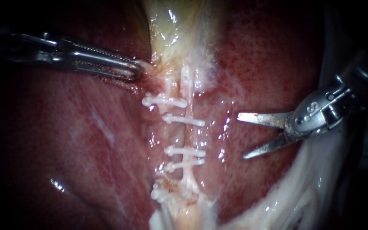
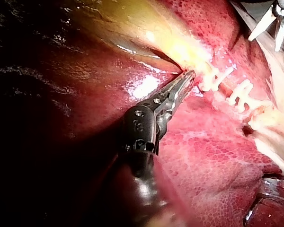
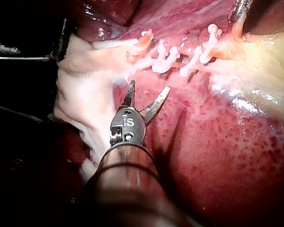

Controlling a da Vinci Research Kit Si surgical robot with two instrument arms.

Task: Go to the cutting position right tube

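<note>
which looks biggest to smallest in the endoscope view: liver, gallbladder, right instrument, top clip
1. liver, fills most of the view.
2. gallbladder (the part showing) and right instrument: about alike, and the instrument seems nearer the camera, so unranked.
3. top clip, smallest.

**Mottled dark-red liver (image 1: 86, 140) as the bed under everything else**

On its wet surface, at the top of the endoscope view, lies the glistening yellow-green gallbladder (image 1: 171, 30), narrowing into a pale strip of tissue (image 1: 179, 204) that runs down the middle. Two pale thin tubes (image 1: 188, 135) lie side by side along that strip. White plastic clips (image 1: 165, 101) cross them in two pairs, with a bare stretch between the pairs; another clip sits lower down. Frayed white tissue (image 1: 303, 200) lies over the liver's lower right edge.
</note>
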